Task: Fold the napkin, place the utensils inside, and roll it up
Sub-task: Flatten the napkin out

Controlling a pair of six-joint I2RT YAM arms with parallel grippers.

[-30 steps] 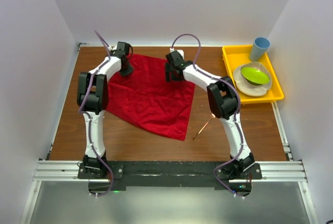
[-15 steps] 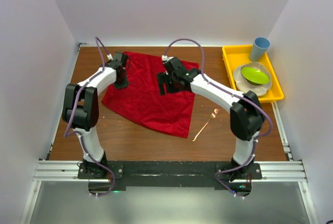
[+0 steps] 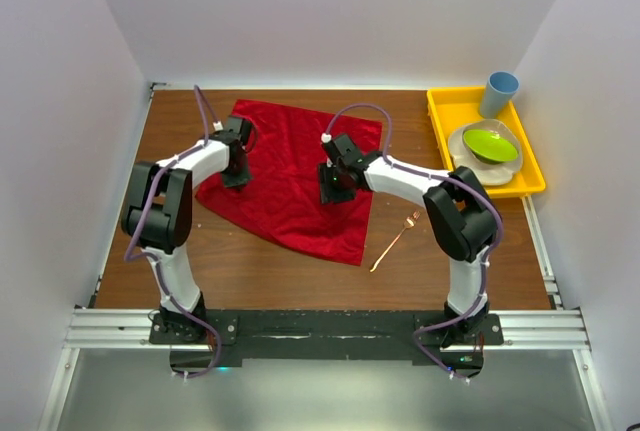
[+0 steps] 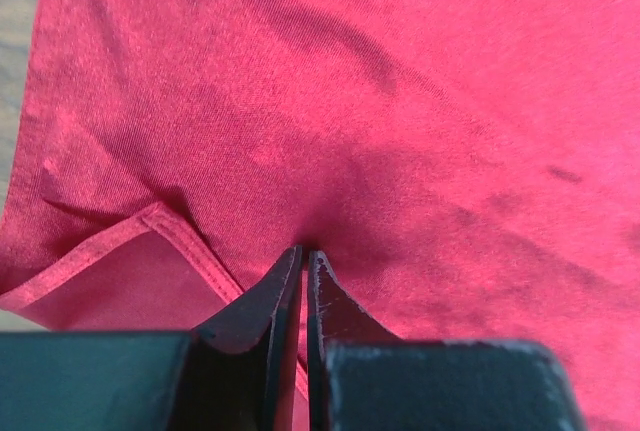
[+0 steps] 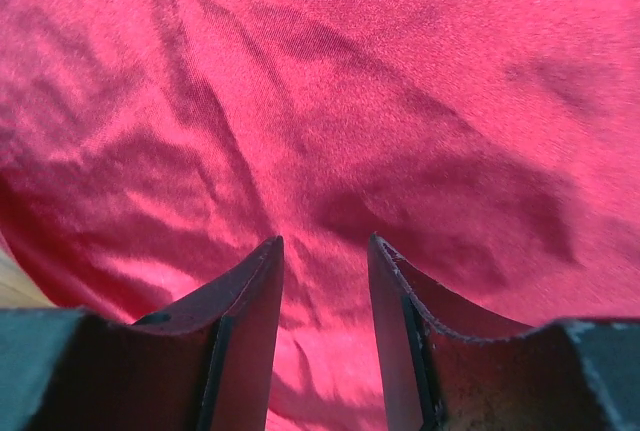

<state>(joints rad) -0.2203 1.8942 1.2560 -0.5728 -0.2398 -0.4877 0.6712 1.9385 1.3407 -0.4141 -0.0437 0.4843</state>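
Now napkin (image 3: 290, 176) lies spread on tabletop (image 3: 250, 276), utensil (image 3: 397, 239) apart on its right. Left hand (image 4: 303, 251) nearly closed, pinching napkin; right hand (image 5: 325, 243) half open, empty, over napkin. Pinch both sides firmly, lift together, fold evenly

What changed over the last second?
The left gripper and right gripper moved toward the arm bases over the napkin. The left closed, pinching the cloth; the right narrowed but is open. The napkin's outline shifted slightly. The utensil and yellow tray stayed put.
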